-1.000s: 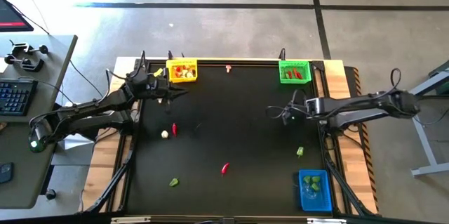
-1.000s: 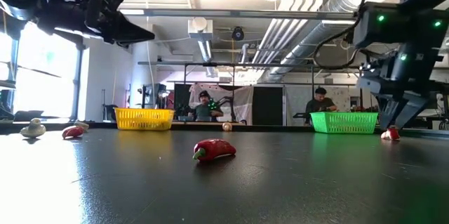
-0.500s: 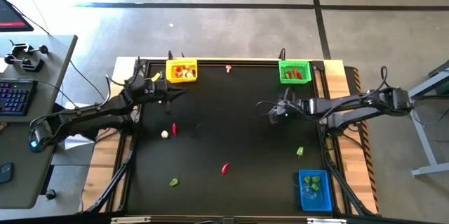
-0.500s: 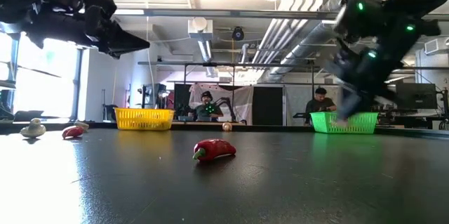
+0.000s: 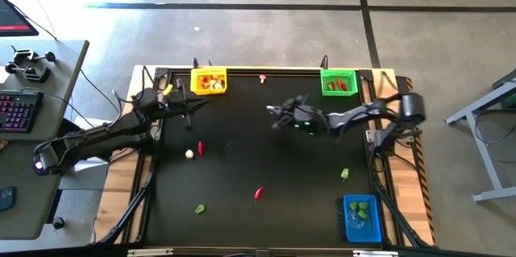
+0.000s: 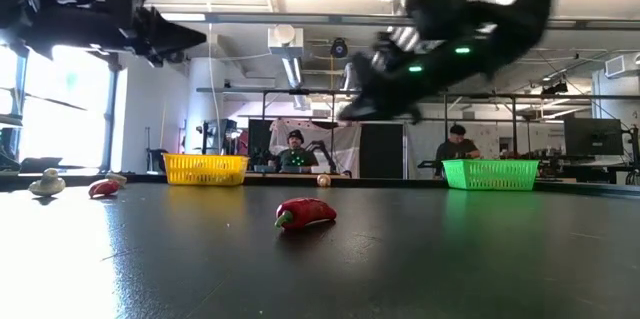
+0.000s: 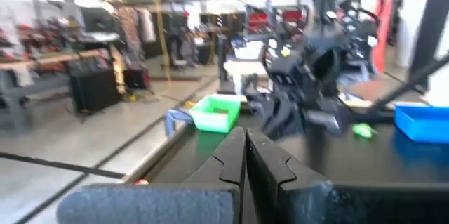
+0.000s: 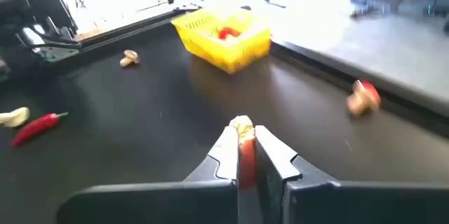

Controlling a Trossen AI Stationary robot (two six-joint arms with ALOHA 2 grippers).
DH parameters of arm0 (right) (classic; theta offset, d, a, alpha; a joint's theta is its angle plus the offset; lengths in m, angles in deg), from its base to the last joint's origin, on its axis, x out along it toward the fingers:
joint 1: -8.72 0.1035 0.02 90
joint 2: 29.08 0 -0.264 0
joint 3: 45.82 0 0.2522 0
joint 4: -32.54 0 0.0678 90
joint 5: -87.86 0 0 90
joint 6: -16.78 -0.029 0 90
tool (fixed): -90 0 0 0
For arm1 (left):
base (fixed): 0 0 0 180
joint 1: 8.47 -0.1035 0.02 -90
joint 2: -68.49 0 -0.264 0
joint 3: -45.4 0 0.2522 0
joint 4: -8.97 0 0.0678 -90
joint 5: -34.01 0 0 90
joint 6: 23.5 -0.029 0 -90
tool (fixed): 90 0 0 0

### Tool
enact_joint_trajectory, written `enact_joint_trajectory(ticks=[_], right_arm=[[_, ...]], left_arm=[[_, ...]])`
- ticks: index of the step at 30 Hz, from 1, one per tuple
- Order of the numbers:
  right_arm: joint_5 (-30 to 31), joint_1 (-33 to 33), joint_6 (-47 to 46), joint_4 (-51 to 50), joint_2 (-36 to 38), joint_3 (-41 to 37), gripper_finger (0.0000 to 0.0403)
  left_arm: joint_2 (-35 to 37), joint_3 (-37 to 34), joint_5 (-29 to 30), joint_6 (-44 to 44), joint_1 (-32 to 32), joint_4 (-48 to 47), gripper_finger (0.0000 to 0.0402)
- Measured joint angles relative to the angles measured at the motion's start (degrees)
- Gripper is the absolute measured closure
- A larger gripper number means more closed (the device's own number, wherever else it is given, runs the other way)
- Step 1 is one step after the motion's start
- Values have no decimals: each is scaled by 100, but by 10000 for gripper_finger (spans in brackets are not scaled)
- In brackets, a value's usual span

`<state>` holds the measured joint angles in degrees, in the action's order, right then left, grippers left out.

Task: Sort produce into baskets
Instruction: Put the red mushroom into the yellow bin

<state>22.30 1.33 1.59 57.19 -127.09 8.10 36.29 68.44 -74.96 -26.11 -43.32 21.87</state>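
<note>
Produce lies scattered on the black table (image 5: pixel 242 140): a red chilli (image 5: pixel 259 193) near the middle front, another red piece (image 5: pixel 200 148) beside a cream bulb (image 5: pixel 189 154) on the left, a green chunk (image 5: pixel 199 208) at the front left, another green chunk (image 5: pixel 344 174) on the right, and one small piece (image 5: pixel 263 78) at the far edge between two baskets. The yellow basket (image 5: pixel 209 80) and the green basket (image 5: pixel 338 82) stand at the far corners and the blue basket (image 5: pixel 361 216) at the near right, so each arm has a bin within reach; all three hold some pieces. The right gripper (image 5: pixel 278 114) is raised above the table's middle far half, reaching toward the yellow basket, and its wrist view shows its fingers (image 8: pixel 226 151) clamped on a small cream-and-red piece (image 8: pixel 243 140), held high, probably so it clears the basket wall before release. That basket looks like its target, though this is a judgement. The left gripper (image 5: pixel 192 104) hangs just in front of the yellow basket, its fingers (image 7: pixel 228 155) pressed together with nothing between them; it seems to wait, and it sits close to the path of the right arm, so crowding over that basket is a risk.
</note>
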Motion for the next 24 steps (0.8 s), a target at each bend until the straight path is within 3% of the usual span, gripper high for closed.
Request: enact_joint_trajectory(ticks=[7, 24], right_arm=[[-113, -254, 1128, -233, -1439, 2143, 399], [-705, -939, 1516, -2812, -4230, 7117, 400]], left_arm=[[313, 0, 323, 53, 0, 23, 401], [480, 0, 338, 157, 2, 10, 401]])
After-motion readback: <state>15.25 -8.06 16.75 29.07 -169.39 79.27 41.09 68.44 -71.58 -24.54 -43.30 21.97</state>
